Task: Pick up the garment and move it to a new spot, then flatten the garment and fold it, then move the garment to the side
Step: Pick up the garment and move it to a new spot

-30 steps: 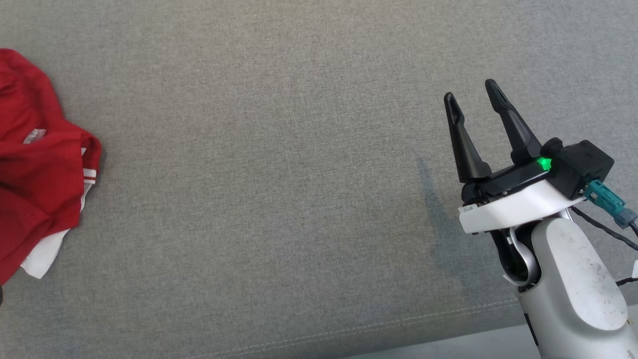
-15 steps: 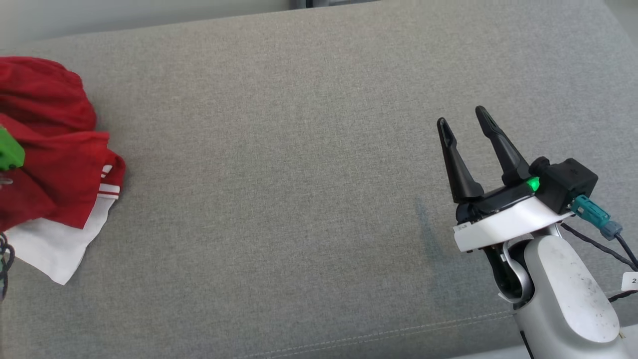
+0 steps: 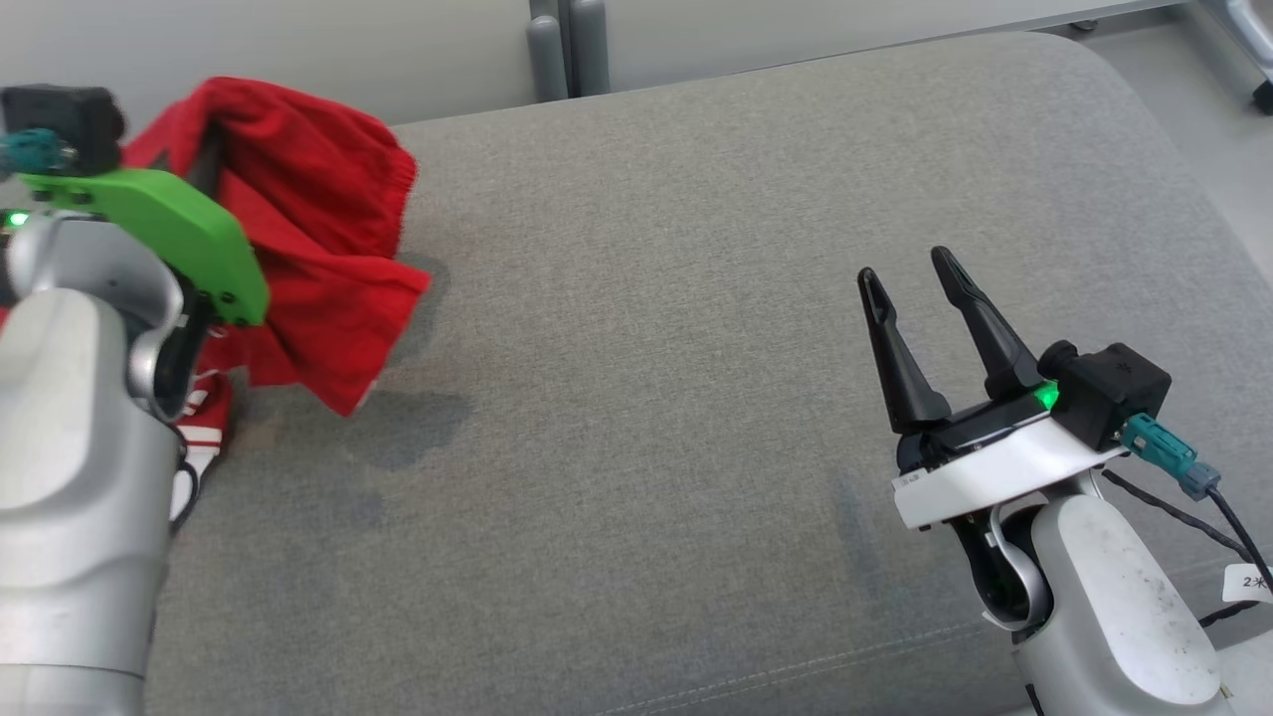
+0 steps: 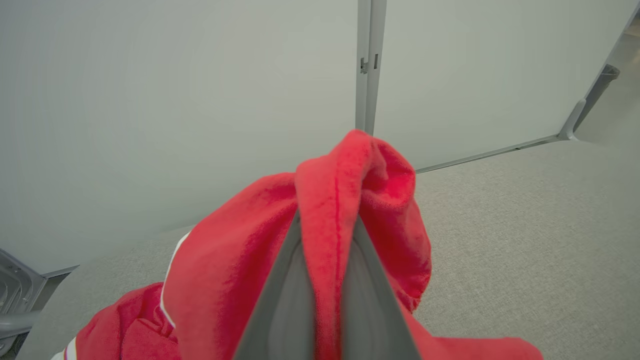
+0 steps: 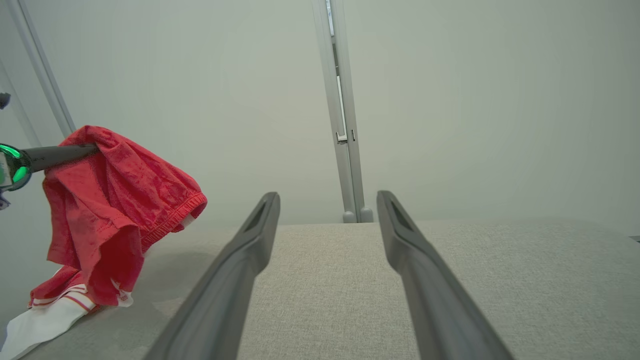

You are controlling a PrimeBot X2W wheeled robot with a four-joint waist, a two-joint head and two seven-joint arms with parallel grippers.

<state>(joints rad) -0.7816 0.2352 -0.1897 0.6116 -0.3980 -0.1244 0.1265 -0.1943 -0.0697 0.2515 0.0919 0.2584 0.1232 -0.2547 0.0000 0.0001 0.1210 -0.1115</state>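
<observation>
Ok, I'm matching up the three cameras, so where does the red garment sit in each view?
Head view: garment at the upper left, beside the green wrist plate.
Left wrist view: garment at bottom centre, pinched in the left tool.
Right wrist view: garment at the left, hanging down.
Shared landmark: the grey partition post, upper middle in every view.

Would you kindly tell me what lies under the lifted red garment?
Under the red fabric garment lies grey woven cushion with its shadow; the white striped hem trails down there. The cushion beneath that hem is covered.
</observation>
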